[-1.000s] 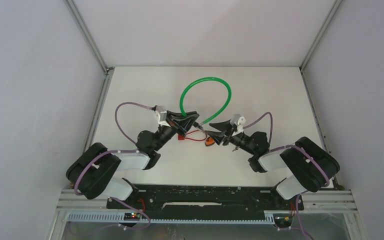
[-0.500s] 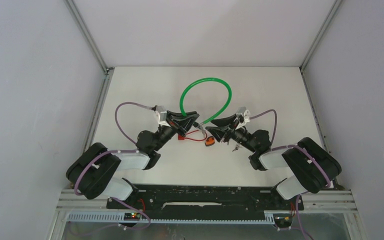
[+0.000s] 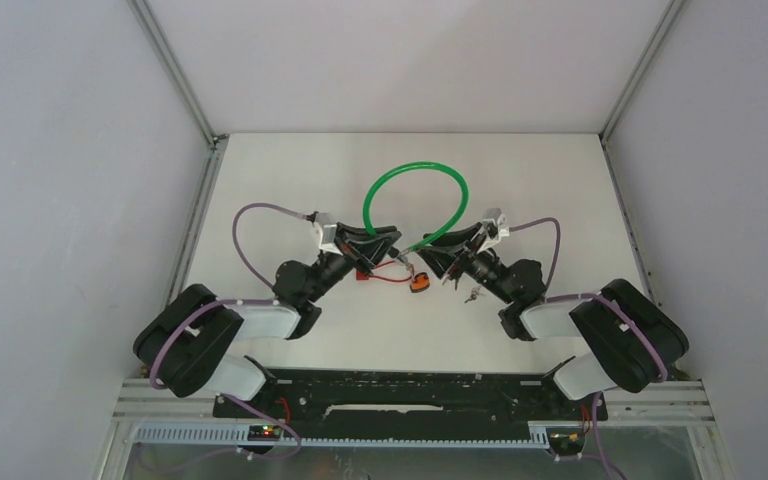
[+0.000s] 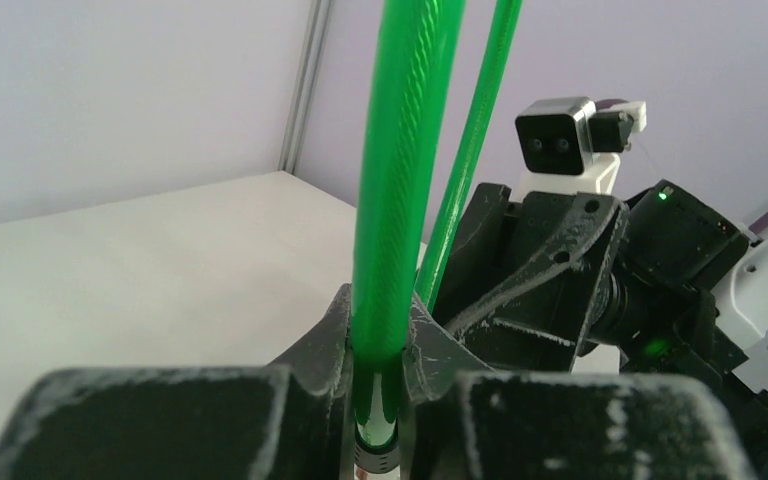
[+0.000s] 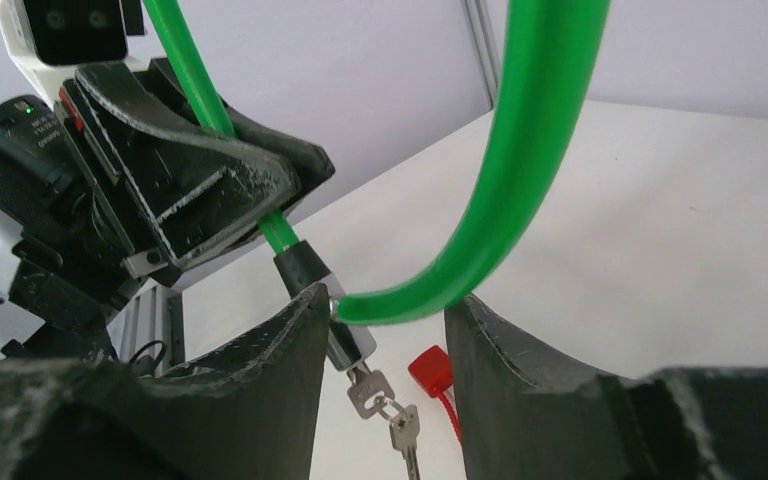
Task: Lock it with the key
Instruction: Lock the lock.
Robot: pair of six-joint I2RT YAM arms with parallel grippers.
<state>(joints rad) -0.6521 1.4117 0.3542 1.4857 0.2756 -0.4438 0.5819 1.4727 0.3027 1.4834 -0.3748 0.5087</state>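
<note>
A green cable lock (image 3: 415,172) loops over the white table. My left gripper (image 3: 392,243) is shut on the cable near its black end collar; in the left wrist view (image 4: 378,330) the cable (image 4: 410,150) rises between the fingers. My right gripper (image 3: 428,256) is open. In the right wrist view (image 5: 388,300) its fingers straddle the green cable near its other end without clamping it. A key (image 5: 368,392) sits in the cylinder and a second key (image 5: 405,432) hangs from it on a ring.
A red tag (image 5: 430,370) on a red cord lies on the table under the lock, with an orange piece (image 3: 420,283) beside it. A small metal item (image 3: 473,294) lies by the right arm. The two grippers nearly touch.
My right wrist has rolled, and its fingers have moved up from near the orange piece to the other end of the cable. The left gripper has kept its hold.
</note>
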